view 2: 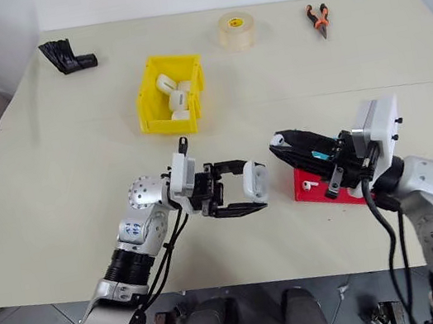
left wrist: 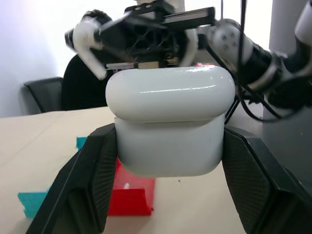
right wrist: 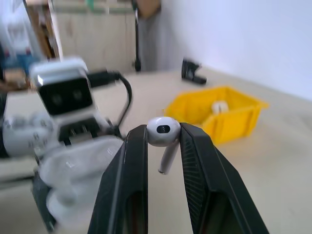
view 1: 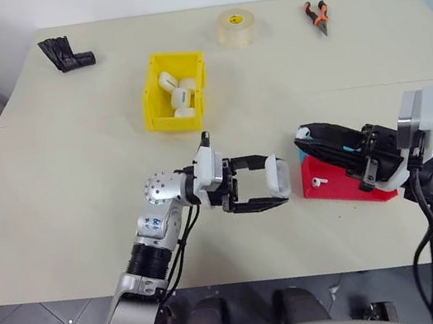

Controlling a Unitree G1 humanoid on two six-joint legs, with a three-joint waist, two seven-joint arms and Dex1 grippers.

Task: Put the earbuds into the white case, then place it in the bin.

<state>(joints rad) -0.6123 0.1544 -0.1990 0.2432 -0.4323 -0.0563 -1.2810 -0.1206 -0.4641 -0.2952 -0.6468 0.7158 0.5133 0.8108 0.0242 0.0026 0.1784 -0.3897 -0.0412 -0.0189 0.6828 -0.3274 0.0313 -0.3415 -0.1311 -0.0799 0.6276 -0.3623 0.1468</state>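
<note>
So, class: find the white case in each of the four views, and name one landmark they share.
Left eye view: white case in the left pincer, centre.
Right eye view: centre, left of the red tray.
Left wrist view: centre, between the fingers.
Right wrist view: lower left, blurred, in the left pincer.
Landmark: the table top.

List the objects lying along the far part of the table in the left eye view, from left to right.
Crumpled black plastic bag → bright yellow open-top plastic bin holding white cases → roll of clear tape → orange-handled pliers.
</note>
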